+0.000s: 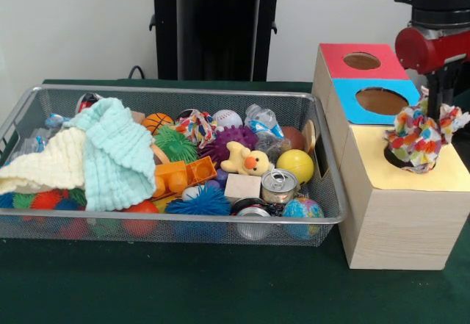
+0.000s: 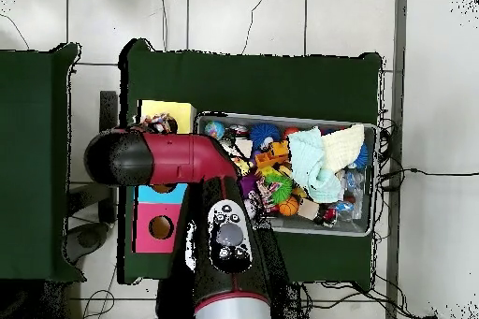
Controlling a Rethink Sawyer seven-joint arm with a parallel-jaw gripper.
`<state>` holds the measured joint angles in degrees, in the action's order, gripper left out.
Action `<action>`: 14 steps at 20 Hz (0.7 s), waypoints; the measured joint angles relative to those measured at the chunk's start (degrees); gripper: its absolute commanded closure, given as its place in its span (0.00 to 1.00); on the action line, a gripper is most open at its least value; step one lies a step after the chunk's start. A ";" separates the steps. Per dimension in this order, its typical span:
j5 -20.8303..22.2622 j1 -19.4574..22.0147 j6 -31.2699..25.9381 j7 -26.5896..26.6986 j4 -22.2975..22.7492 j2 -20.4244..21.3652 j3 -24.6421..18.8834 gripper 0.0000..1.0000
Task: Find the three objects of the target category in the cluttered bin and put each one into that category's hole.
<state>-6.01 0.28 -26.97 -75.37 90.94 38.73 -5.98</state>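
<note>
The silver wire-mesh bin (image 1: 323, 162) is full of toys and cloths; it also shows in the overhead view (image 2: 370, 180). One spotted fabric piece (image 1: 413, 139) is bunched over the round hole (image 1: 391, 158) of the yellow-faced box (image 1: 367, 151), covering most of it. My gripper (image 1: 441, 103) is closed on that piece, holding it over the hole. A second spotted fabric piece (image 1: 197, 127) lies in the bin near the baseball. A third is not visible. In the overhead view the arm (image 2: 159, 158) hides the gripper, with fabric (image 2: 155, 125) showing at the yellow box (image 2: 168, 109).
A mint-green waffle cloth (image 1: 116, 151) and a cream cloth (image 1: 45, 166) cover the bin's left half. Balls, a yellow duck (image 1: 246, 159), cans (image 1: 278, 185) and spiky toys fill the rest. The blue-faced box (image 1: 349, 100) and red-faced box (image 1: 334, 56) stand behind the yellow one.
</note>
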 measured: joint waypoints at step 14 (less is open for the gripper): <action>0.09 0.36 6.79 0.00 -2.77 -5.65 3.13 1.00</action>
<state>-5.91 0.64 -20.17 -75.37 88.17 33.09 -2.85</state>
